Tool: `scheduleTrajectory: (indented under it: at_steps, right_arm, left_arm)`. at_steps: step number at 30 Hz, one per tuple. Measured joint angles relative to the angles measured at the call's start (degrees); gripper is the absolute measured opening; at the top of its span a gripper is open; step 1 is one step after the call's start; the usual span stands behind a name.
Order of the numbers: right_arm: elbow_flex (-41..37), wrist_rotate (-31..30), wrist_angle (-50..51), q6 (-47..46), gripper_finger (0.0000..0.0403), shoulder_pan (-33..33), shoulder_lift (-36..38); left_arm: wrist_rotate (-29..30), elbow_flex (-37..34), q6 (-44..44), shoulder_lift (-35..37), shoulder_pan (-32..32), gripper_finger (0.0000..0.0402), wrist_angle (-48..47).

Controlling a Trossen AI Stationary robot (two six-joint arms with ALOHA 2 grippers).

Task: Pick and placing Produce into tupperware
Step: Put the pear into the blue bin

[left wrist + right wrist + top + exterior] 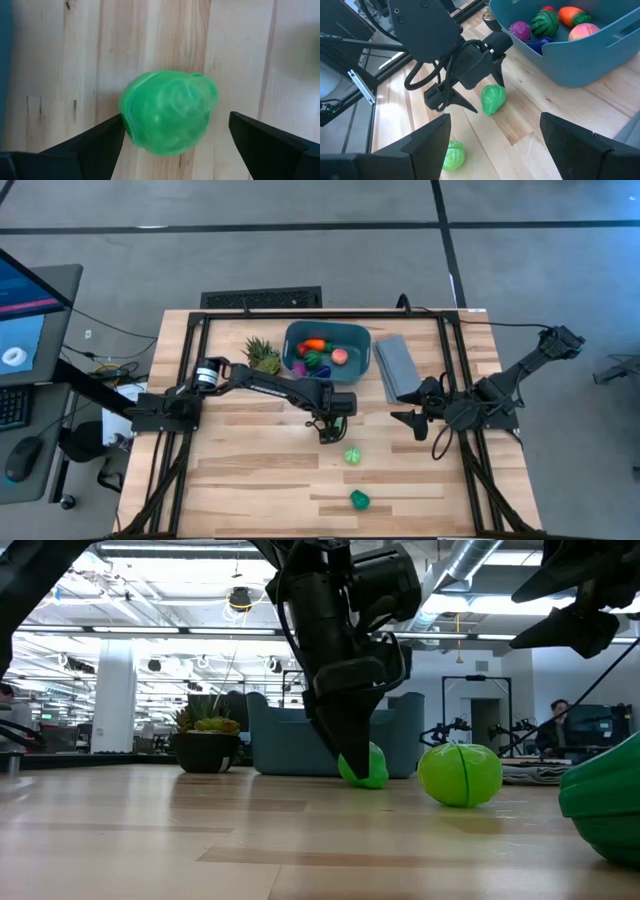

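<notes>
A light green produce piece point(167, 115) lies on the table between the open fingers of my left gripper point(175, 130), which points down at it just in front of the tupperware. It also shows in the right wrist view point(493, 99) and the low view point(368, 766); in the high view my left gripper point(335, 420) partly hides it. The teal tupperware point(352, 333) holds a carrot, a watermelon, a peach and purple pieces. Two more green pieces point(352, 455) point(359, 499) lie nearer the front edge. My right gripper point(410, 420) is open and empty, right of centre. My left gripper comes at the green piece from above, one finger on either side of it. One fingertip point(112, 131) stands right at the piece's side point(129, 122); I cannot tell whether it touches. The other fingertip is clearly apart. The piece rests on the table.
A spiky green potted plant point(262, 355) stands left of the tupperware. A folded grey cloth lies right of it. Bare wood lies along the table's left half and front edge.
</notes>
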State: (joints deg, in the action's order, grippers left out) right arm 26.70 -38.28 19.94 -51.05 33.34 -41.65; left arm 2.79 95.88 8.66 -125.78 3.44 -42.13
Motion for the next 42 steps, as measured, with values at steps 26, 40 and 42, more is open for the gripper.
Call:
scheduleTrajectory:
  at_steps: [26, 40, 42]
  right_arm:
    - [0.0, 0.0, 0.1, 0.0, 0.0329, 0.0, 0.0]
    - [0.0, -0.1, 0.1, 0.0, 0.0329, 0.0, 0.0]
    - [0.0, -0.1, 0.1, 0.0, 0.0329, 0.0, 0.0]
  left_arm:
    - [1.0, 0.0, -0.8, 0.0, 0.1, 0.034, 4.1]
    - [1.0, 0.0, -1.2, 0.0, 0.1, 0.0302, 4.1]
    - [1.0, 0.0, -1.4, 0.0, 0.1, 0.0297, 4.1]
